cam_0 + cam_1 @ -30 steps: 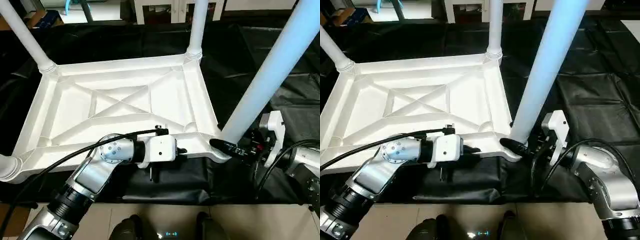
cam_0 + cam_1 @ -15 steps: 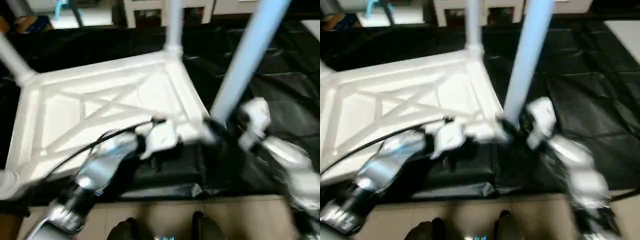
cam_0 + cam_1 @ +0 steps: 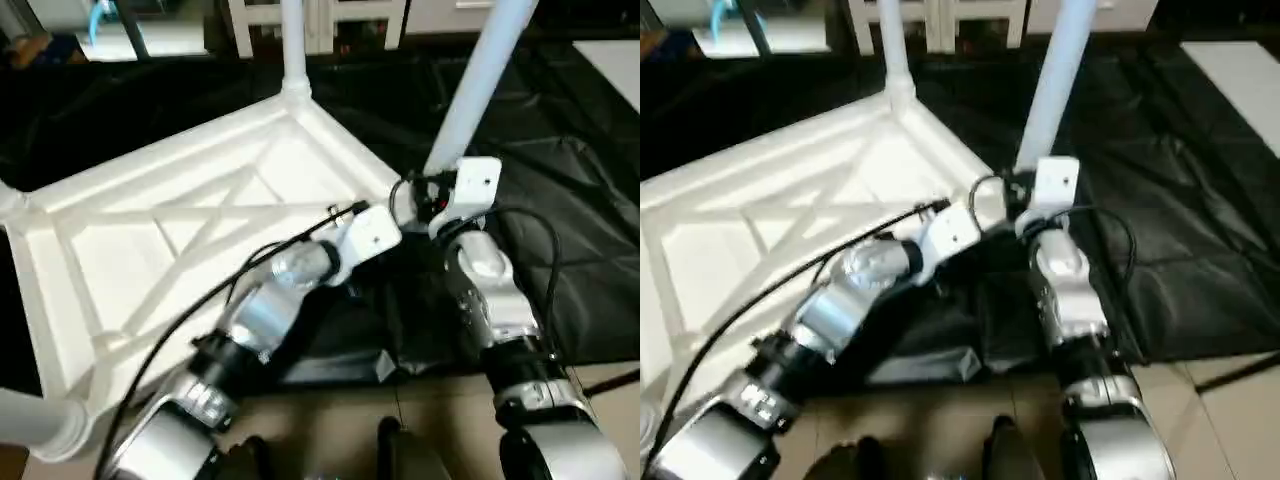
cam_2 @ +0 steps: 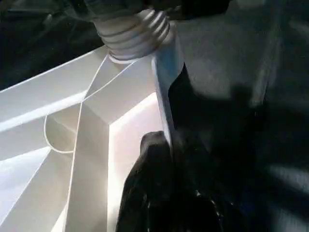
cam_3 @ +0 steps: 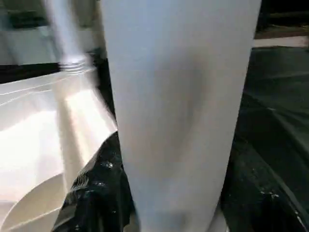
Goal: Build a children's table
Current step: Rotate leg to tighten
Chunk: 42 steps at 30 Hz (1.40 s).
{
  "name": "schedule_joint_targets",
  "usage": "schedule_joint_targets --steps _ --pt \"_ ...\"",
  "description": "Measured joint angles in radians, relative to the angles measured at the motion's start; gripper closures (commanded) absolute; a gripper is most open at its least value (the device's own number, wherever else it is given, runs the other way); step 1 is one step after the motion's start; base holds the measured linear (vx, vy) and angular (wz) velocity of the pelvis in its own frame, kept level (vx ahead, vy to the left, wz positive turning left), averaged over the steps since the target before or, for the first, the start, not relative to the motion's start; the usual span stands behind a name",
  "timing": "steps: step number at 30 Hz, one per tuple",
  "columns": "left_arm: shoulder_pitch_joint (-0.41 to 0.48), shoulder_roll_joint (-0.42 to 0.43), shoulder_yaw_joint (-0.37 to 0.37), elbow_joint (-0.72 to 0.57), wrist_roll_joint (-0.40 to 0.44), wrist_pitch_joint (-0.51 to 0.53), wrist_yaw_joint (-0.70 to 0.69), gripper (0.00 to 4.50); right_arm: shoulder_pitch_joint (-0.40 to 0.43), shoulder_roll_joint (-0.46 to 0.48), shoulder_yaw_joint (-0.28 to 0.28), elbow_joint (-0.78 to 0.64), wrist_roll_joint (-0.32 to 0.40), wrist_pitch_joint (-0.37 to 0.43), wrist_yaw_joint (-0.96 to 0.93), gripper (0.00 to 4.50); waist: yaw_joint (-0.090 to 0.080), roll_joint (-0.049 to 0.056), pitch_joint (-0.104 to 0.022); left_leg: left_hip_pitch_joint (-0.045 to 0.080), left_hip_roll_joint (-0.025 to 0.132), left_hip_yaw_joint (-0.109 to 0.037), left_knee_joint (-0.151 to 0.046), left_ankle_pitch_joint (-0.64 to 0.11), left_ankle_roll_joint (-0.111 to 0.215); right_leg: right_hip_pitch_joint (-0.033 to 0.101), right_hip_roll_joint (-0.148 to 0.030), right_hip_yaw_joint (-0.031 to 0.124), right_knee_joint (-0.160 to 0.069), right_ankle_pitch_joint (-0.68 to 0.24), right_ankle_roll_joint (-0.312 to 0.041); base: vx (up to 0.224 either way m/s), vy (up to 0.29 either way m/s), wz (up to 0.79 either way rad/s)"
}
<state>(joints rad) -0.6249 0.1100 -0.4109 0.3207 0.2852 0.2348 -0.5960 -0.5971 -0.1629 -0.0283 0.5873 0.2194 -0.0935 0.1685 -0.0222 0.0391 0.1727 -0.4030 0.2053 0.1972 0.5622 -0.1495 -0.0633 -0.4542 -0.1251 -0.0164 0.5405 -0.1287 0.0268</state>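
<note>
Across the work table lies a black sheet [image 3: 560, 200], creased and glossy, and on it the children's table top [image 3: 150, 240] rests upside down, its X-shaped ribs and raised rim facing up. Beyond the sheet's near edge a strip of pale tiled floor [image 3: 440, 440] shows at the robot's feet, and past the far edge stands white furniture with square frames [image 3: 320, 15]. White tube legs rise from the corner sockets: a far leg [image 3: 293, 40] stands upright at the far corner, a near right leg [image 3: 480, 70] leans up and away from the corner closest to the robot's right arm, and the base of another leg [image 3: 35, 425] shows at the near left corner. The left gripper [image 4: 166, 159] sits at the rim of the top beside the near right socket; in the left wrist view its black jaws are closed on that thin white edge, just below the ribbed collar [image 4: 133, 34] of the leg. The right gripper [image 3: 415, 195] is at the foot of the near right leg, and in the right wrist view one black finger [image 5: 99, 193] lies against the tube's side; the jaws stand partly apart around the tube, though whether they clamp it cannot be told
</note>
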Motion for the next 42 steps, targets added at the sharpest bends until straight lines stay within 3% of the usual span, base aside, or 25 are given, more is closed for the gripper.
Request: schedule_joint_targets --steps 2,3,7,8,11,17,24,32,42 --pt "0.036 0.054 -0.003 -0.043 -0.024 -0.057 -0.065 4.50 0.060 -0.060 0.019 -0.070 0.027 -0.005 0.155 2.49 0.008 0.001 0.000 0.000 0.001 0.002 -0.004 0.000 0.000 0.001 0.000 0.002 0.001 0.003 -0.005 0.000 0.000 0.00" --pt "0.043 0.072 -0.003 -0.051 -0.034 -0.073 -0.085 4.50 0.079 -0.076 0.023 -0.097 0.038 -0.002 0.191 1.95 0.011 0.002 -0.001 0.000 0.001 0.003 -0.005 0.000 0.000 0.001 0.000 0.002 0.001 0.007 -0.010 0.000 0.000 0.00" --pt "0.110 0.163 0.000 -0.127 -0.124 -0.179 -0.251 4.50 0.228 -0.264 0.085 -0.324 0.137 0.088 0.469 1.73 0.049 0.018 -0.002 0.001 0.002 0.008 -0.010 0.000 0.000 0.002 -0.001 0.005 0.005 0.012 -0.017 0.052 -0.011 0.08" --pt "0.117 0.177 0.000 -0.137 -0.139 -0.191 -0.280 4.50 0.245 -0.298 0.094 -0.361 0.146 0.109 0.514 1.47 0.053 0.019 -0.003 0.001 0.002 0.011 -0.010 0.000 0.001 0.003 -0.001 0.006 0.007 0.012 -0.017 0.080 -0.006 0.12" --pt "0.154 0.217 0.002 -0.192 -0.179 -0.203 -0.336 4.50 0.309 -0.406 0.085 -0.464 0.211 0.180 0.657 1.27 0.065 0.028 -0.004 0.000 0.002 0.013 -0.010 0.002 0.006 0.003 -0.003 0.005 0.007 0.006 -0.009 0.065 0.006 0.03" --pt "0.190 0.274 0.007 -0.230 -0.226 -0.232 -0.403 4.50 0.379 -0.488 0.049 -0.562 0.294 0.283 0.791 0.80 0.066 0.031 -0.004 0.000 0.002 0.014 -0.011 0.000 0.010 0.002 -0.002 0.004 0.006 0.003 -0.010 0.021 0.002 0.00" --pt "0.200 0.284 0.017 -0.230 -0.240 -0.238 -0.426 4.50 0.395 -0.507 0.038 -0.581 0.317 0.308 0.800 0.21 0.057 0.031 -0.004 0.000 0.002 0.014 -0.009 -0.003 0.006 0.002 -0.004 0.006 0.008 0.003 -0.009 0.000 0.000 0.00" --pt "0.206 0.292 0.021 -0.234 -0.248 -0.234 -0.427 4.50 0.371 -0.457 0.038 -0.553 0.283 0.276 0.804 0.36 0.052 0.031 -0.004 0.000 0.002 0.014 -0.007 -0.003 0.006 0.001 -0.003 0.006 0.011 0.003 -0.009 0.000 0.000 0.00" --pt "0.206 0.293 0.022 -0.233 -0.249 -0.232 -0.427 4.50 0.370 -0.443 0.038 -0.543 0.293 0.278 0.840 1.17 0.052 0.031 -0.004 0.000 0.002 0.014 -0.004 -0.002 0.007 0.000 -0.003 0.006 0.014 0.003 -0.009 0.000 0.000 0.00"
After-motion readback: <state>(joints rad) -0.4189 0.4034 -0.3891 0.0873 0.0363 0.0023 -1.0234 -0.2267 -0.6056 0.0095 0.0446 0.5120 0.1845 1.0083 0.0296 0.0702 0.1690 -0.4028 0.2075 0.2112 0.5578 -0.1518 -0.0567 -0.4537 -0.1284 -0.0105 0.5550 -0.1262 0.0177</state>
